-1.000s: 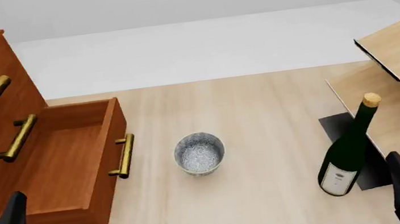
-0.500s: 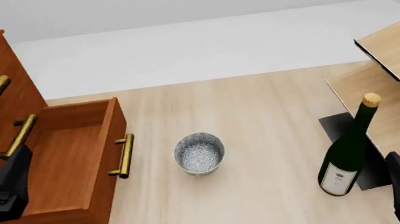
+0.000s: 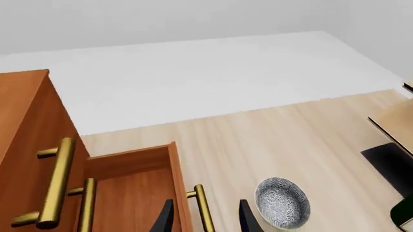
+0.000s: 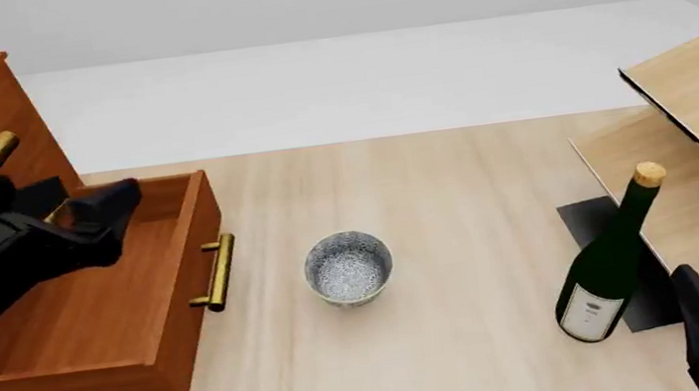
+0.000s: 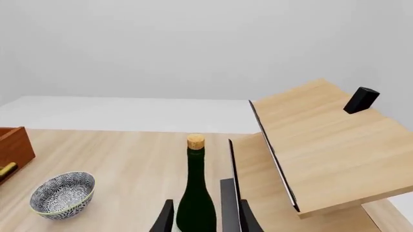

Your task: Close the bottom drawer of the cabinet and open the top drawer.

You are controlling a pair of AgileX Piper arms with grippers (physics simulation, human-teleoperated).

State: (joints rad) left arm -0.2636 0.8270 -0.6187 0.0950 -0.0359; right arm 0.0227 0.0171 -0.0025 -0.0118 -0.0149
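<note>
bare table point(image 4: 454, 173) between the open bottom drawer point(image 4: 109, 295) and wine bottle point(image 4: 609, 264), only a patterned bowl point(image 4: 347, 268) midway

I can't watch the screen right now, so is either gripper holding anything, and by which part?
Nothing is held. The left gripper is open above the bottom drawer; the right gripper is open by the wine bottle.

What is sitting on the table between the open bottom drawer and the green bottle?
A small patterned bowl stands between the bottom drawer and the bottle; the front view shows it, with bare tabletop either side.
</note>
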